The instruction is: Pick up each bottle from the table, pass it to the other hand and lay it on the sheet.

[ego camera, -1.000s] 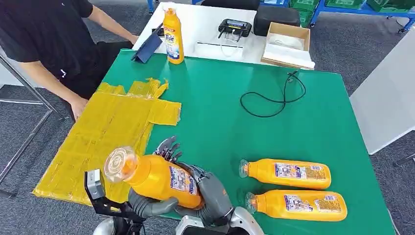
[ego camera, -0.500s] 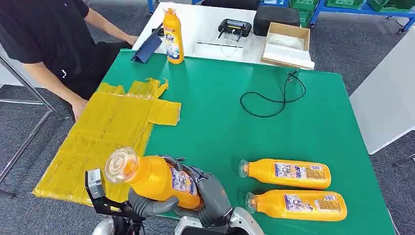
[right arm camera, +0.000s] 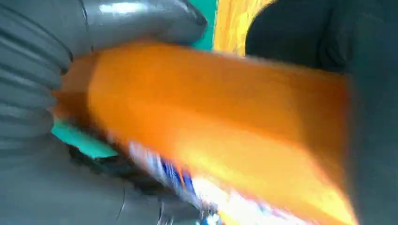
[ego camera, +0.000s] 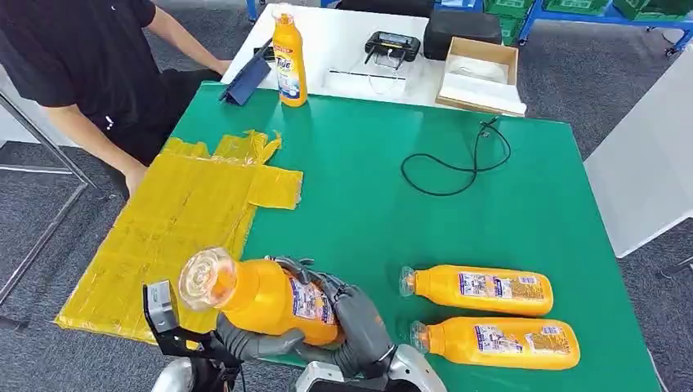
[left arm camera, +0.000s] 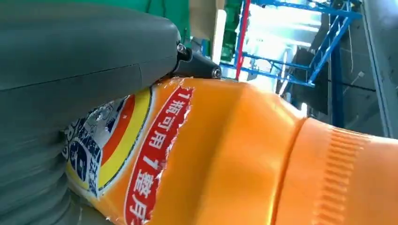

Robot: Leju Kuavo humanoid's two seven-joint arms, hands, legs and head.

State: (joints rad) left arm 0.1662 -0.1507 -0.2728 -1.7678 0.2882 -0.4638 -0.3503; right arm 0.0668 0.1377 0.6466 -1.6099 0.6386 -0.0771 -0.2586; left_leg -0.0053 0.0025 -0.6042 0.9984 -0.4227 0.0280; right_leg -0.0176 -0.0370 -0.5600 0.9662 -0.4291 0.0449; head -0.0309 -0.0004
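An orange bottle with a clear cap is held above the near edge of the green table, its cap pointing left toward the yellow sheet. My left hand grips it from below, thumb under the body and fingers curled over the top. My right hand holds its base end. The left wrist view shows the label and body of the bottle close up under my thumb. In the blurred right wrist view the bottle lies between thumb and dark fingers. Two more orange bottles lie on the table at the right.
Another bottle stands upright on the white table behind. A person sits at the left with a hand by the sheet's edge. A black cable lies on the far green cloth, with a cardboard box beyond it.
My left hand's fingers, spread beyond the bottle a second ago, have closed over its top. The bottle has shifted slightly to the right.
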